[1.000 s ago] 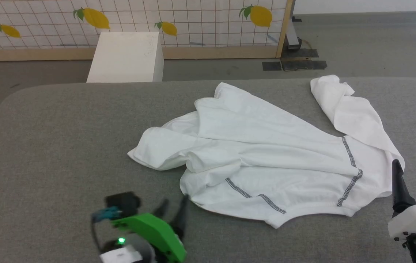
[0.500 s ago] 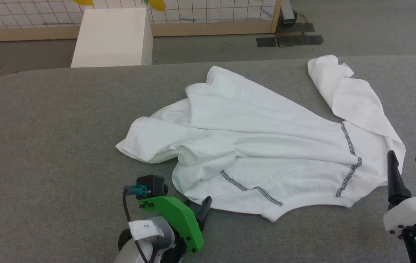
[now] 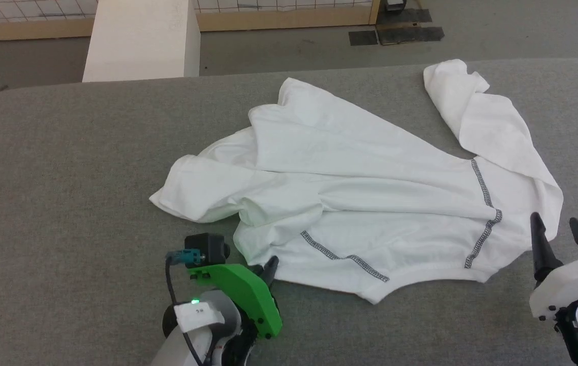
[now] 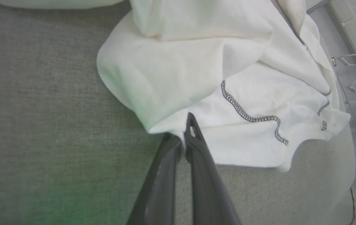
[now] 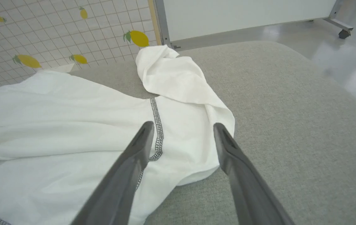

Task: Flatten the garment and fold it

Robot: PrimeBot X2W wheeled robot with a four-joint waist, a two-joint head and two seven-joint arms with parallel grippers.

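The garment [image 3: 350, 203] lies rumpled on the grey table [image 3: 65, 178], right of centre, with one end bunched at the far right. The left claw [image 4: 181, 137] is closed, pinching the garment's near-left edge, and one fingertip is lost under the cloth. The right claw [image 5: 182, 131] stands open over the garment's right edge. In the head view a green wrist cover [image 3: 243, 295] hides most of the left claw's fingers.

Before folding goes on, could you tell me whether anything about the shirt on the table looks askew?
The garment is not flat: its left part is bunched and folded over itself, and one sleeve lies twisted at the far right of the table. The left gripper is shut on its near edge.
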